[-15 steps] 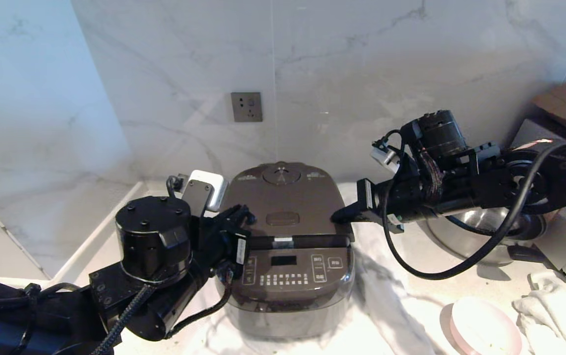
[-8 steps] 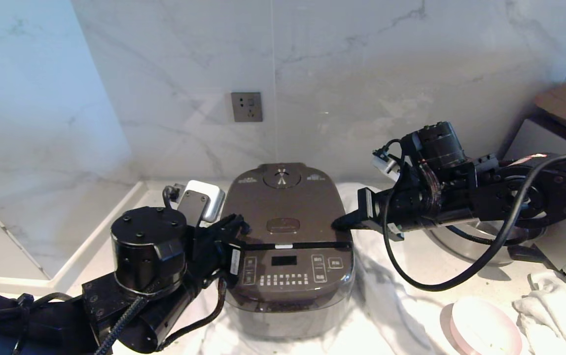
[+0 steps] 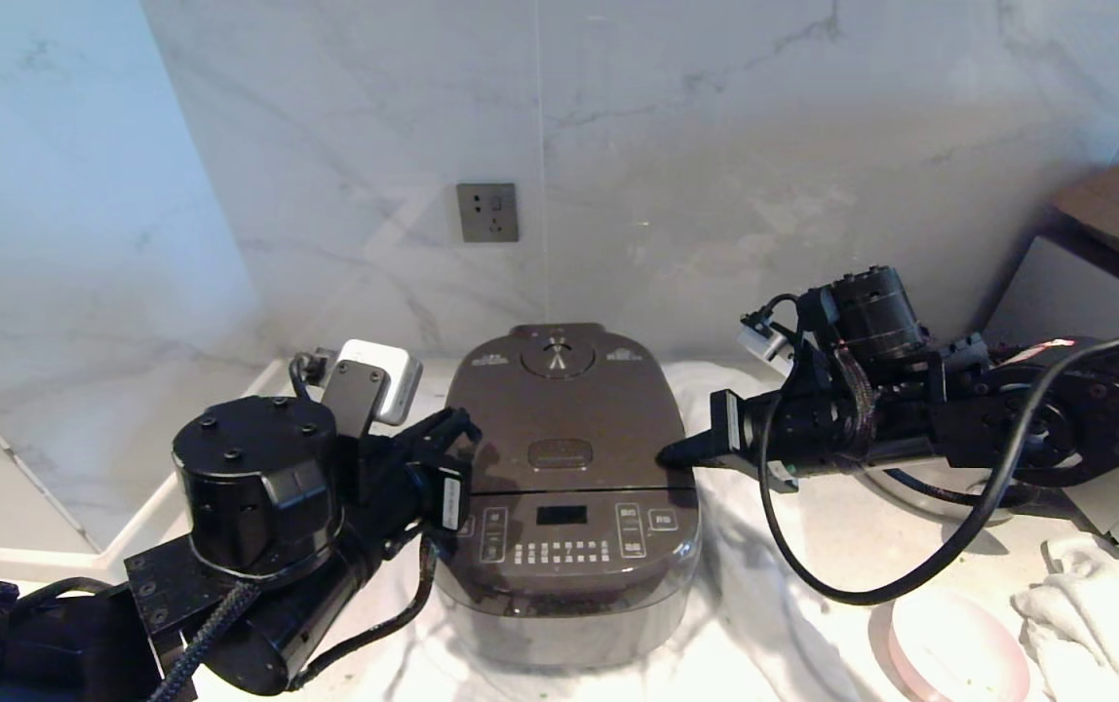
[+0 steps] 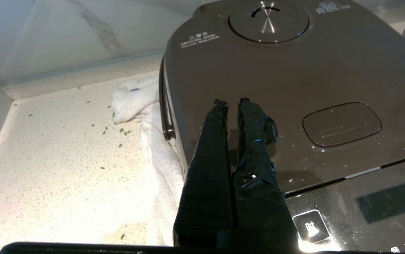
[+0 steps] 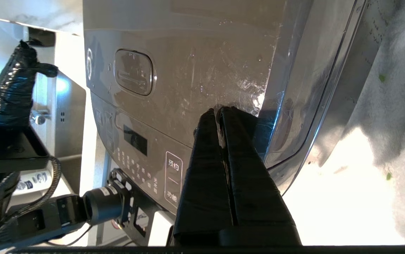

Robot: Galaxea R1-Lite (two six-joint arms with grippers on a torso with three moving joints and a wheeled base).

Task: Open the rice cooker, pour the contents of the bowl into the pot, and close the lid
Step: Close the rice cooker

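Countertop (image 3: pixel 910 546): right closed gripper presses lid (image 3: pixel 569 409).

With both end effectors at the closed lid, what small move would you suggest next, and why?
Probably lift both shut end effectors clear: the left end effector hovers over and the right end effector rests on the dark-brown hinged lid, which sits flush on the brown rounded-square rice cooker.

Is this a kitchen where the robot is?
Most likely a kitchen. A rice cooker sits on a speckled stone counter against a marble wall with a power socket, and a small pink bowl rests nearby on the counter.
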